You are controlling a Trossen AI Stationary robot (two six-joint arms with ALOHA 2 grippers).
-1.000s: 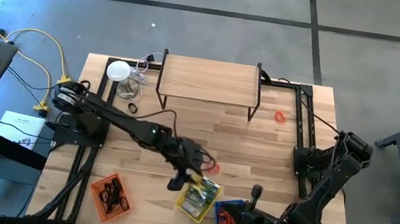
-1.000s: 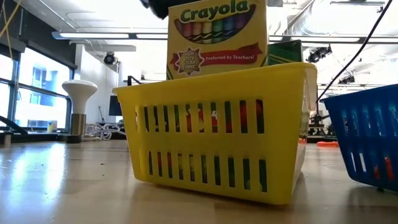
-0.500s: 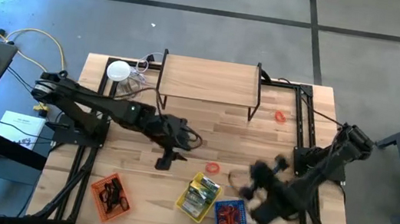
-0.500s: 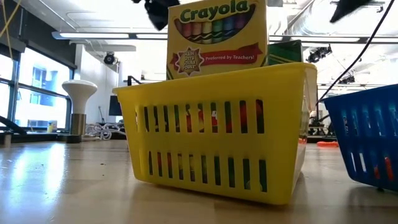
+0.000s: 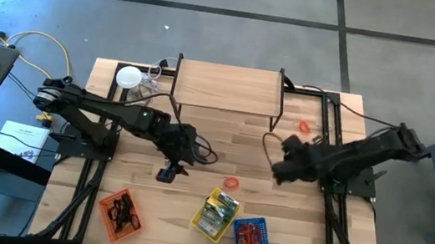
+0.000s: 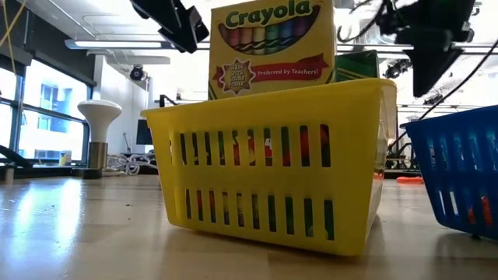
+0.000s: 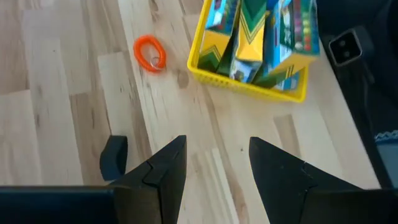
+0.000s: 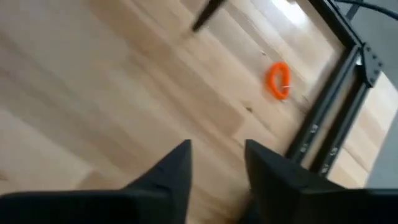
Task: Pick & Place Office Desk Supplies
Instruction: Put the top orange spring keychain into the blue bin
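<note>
Seen from above, my left gripper (image 5: 167, 172) hovers over bare table near an orange band (image 5: 231, 182), while my right gripper (image 5: 281, 169) hangs mid-table, another band (image 5: 304, 127) beyond it. Low down, a yellow basket (image 6: 272, 167) holds crayon boxes (image 6: 271, 48). Both wrist cameras show my fingers (image 7: 163, 168) parted and holding nothing.

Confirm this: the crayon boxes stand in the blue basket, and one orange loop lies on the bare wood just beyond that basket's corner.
Wrong basket. The crayon boxes stand in the yellow basket, as the left wrist view shows; the low view agrees. The rest holds: one orange loop lies on the bare wood just beyond that basket's corner.
</note>
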